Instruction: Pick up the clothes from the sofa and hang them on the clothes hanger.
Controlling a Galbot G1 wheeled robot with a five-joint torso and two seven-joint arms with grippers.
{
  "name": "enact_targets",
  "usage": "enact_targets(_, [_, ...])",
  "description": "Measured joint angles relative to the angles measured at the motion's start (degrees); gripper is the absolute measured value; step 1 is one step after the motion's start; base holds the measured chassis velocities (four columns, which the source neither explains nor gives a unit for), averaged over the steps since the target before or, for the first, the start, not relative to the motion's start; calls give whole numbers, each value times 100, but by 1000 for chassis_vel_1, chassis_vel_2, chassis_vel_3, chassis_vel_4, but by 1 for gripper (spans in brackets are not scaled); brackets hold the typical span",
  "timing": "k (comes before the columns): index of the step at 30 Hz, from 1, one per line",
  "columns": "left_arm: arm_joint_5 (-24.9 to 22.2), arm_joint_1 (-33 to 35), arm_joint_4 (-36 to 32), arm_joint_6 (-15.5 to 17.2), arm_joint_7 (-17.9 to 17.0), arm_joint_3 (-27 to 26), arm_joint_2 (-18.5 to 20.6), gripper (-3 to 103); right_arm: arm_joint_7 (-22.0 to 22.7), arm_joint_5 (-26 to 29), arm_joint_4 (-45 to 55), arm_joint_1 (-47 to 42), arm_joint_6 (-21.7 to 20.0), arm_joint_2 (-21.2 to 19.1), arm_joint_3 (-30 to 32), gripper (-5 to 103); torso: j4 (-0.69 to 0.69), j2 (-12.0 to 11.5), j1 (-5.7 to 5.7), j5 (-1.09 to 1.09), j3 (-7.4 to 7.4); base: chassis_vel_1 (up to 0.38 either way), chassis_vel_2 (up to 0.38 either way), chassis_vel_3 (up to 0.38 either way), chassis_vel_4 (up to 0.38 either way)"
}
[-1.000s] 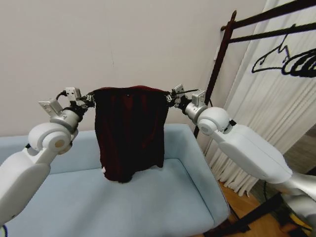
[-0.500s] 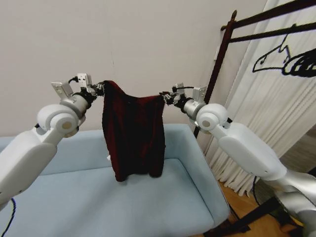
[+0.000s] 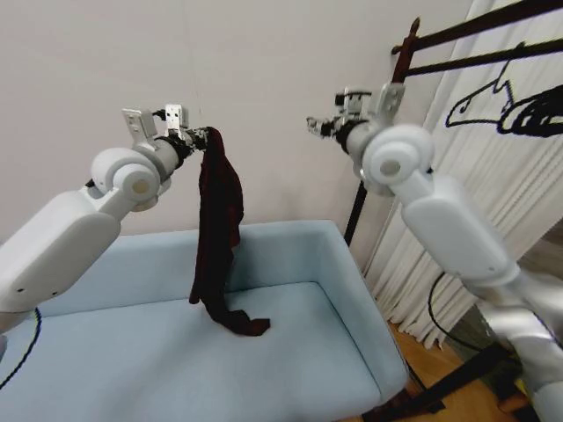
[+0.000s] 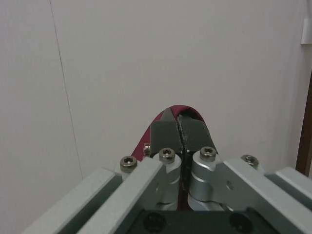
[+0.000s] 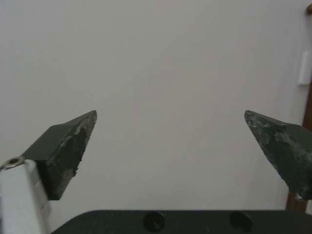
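Both arms were raised forward; the left claw was pinched tight, while the right claw stood wide apart.

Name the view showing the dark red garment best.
Head view: the dark red garment hangs full length from the left gripper, its end on the sofa. Left wrist view catches a pinched fold; right wrist view, the open right gripper and wall.
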Motion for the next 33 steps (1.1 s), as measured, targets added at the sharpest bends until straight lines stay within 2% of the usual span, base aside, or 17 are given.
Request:
enact_targets(1, [0,0,0,0,0,0,0,0,0,0,0,0,0,0,0,94,0,0,0,0,0,0,0,0,0])
enact_targets(3, [4,117,-86,0,3,-102,63,0,358,134,-300,402,101,130,-262,99,-2,0,-1,0,0,0,0,0,0])
enact_targets(4, [4,285,-192,0,7,-272,127,0,730,354,-579,755,204,219,-490,99,-1,0,-1,2,0,0,0,0,0])
enact_targets(7, [4,625,-392,0,25,-584,252,0,1486,838,-1027,1363,461,335,-916,100,-2,0,-1,1,0,0,0,0,0])
enact_targets(8, [4,625,-392,0,25,-584,252,0,1486,838,-1027,1363,461,335,-916,100,-2,0,-1,1,0,0,0,0,0])
enact_targets(9, [7,869,-514,-4,74,-789,356,0,1971,1185,-1281,1778,645,394,-1220,100,-3,0,0,2,-1,0,0,0,0])
enact_targets(11, [17,1207,-646,-23,151,-1073,490,0,2461,1573,-1621,2262,832,466,-1571,100,-2,0,-1,-1,-1,0,0,0,0])
enact_targets(16, [17,1794,-891,-122,281,-1647,761,0,3119,2089,-2328,2785,1082,488,-2071,100,-2,1,-2,2,-1,0,0,0,0])
enact_targets(20, [3,2143,-1031,-224,344,-1955,991,0,3297,2300,-2702,2889,1254,373,-2314,100,-1,1,-2,1,-1,0,0,0,0])
enact_targets(24, [-51,2254,-1120,-296,349,-2083,1131,0,3298,2224,-3176,2850,1177,147,-2490,100,-2,0,-1,3,-1,0,0,0,0])
enact_targets(27, [-109,2241,-1160,-308,349,-2104,1169,0,3245,2135,-3310,2782,1061,-143,-2632,100,-5,0,-1,6,-1,0,0,0,0])
enact_targets(33, [-108,2317,-1225,-307,271,-2082,1081,0,3036,1843,-3603,2647,982,-459,-2724,100,-4,0,-1,5,-1,0,0,0,0])
